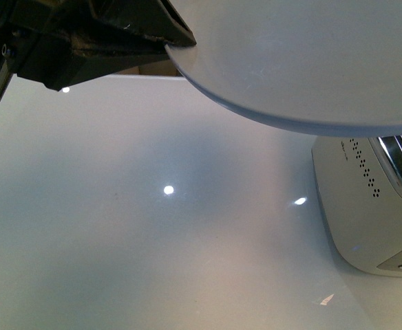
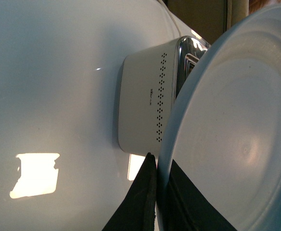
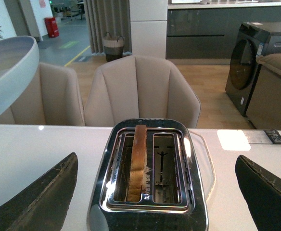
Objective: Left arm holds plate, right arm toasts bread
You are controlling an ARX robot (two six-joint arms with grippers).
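Left arm (image 1: 179,40): I read its fingers (image 2: 139,204) as clamped on the rim of the plate (image 1: 311,62), one finger on each face of the rim. In the front view the arm enters from the upper left.

Plate position: I see the plate raised off the tabletop (image 1: 118,240) and tilted, touching nothing but the left arm's fingers. Its shadow falls on the glossy white surface below. In the front view its edge crosses in front of the upper part of the toaster (image 1: 366,199).

Plate contents: the face shown in the left wrist view carries nothing that I can see.

Right arm (image 3: 156,160): I read its fingers (image 3: 44,197) as spread wide apart and gripping nothing. In the right wrist view they sit on either side of the toaster, clear of its chrome top.

Bread (image 3: 136,161): the slice stands upright on edge in one of the toaster's two slots, with its top crust rising above the slot opening.

Toaster: a white body with a chrome top and rows of small vent holes along one side. It stands on the tabletop, to the right in the front view.

Lever state: I cannot tell from these views.

Background: beige chairs (image 3: 140,91) stand beyond the far edge of the tabletop.
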